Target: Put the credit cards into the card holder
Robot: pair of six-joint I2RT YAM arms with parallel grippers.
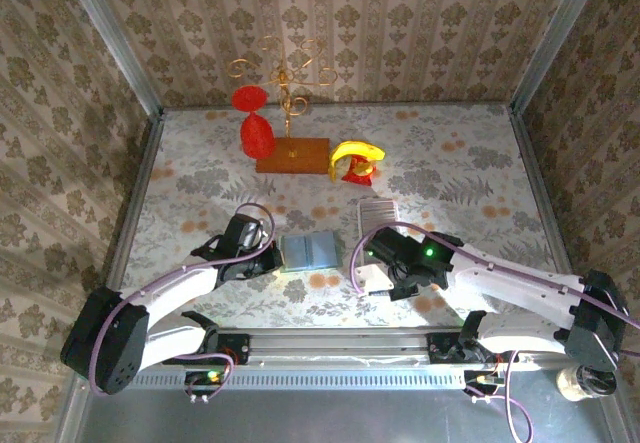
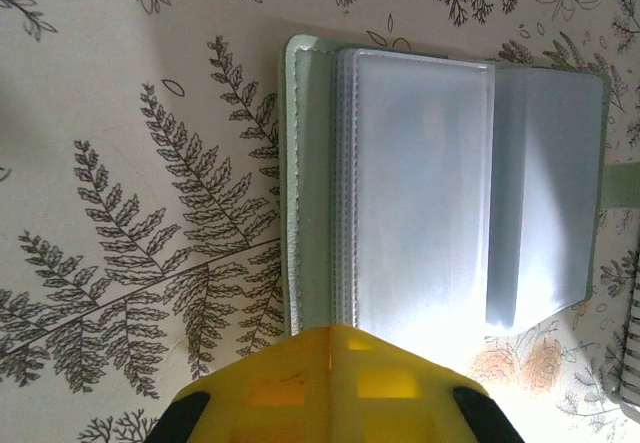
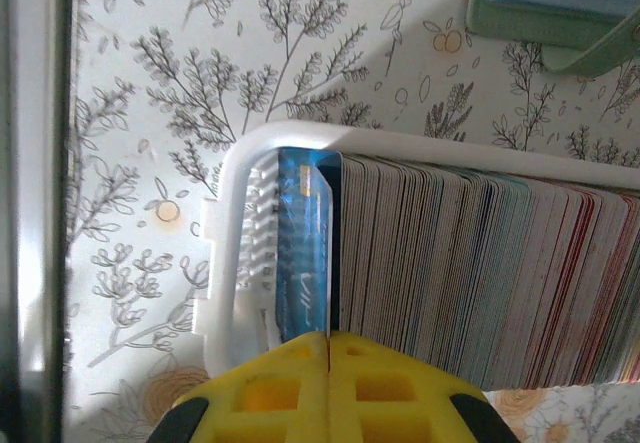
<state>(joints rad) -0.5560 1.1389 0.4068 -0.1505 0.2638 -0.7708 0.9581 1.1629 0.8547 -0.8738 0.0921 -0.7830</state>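
Overhead, layout: card holder lies open at centre frame on the tabletop. The left fingers are at its left edge. The right fingers are down at the near end of the white tray, right of centre.
Overhead, risk: holder and tray sit near each other, so a wide carry could knock the holder askew.
Left wrist, fingers: left fingers closed, tips at the lower edge of the card holder. Cannot tell whether they pinch it or only press it.
Left wrist, risk: clear sleeves lie flat and stacked, with no pocket mouth gaping. A card could slide between sleeves, or push an unpinned holder along.
Right wrist, fingers: right fingers closed on the edge of the blue card, the first in a packed row, leaning against the tray's ribbed end wall.
Right wrist, risk: the hold is thin. The card may slip out, drag its neighbour up, or snag the ribs and lift the tray.
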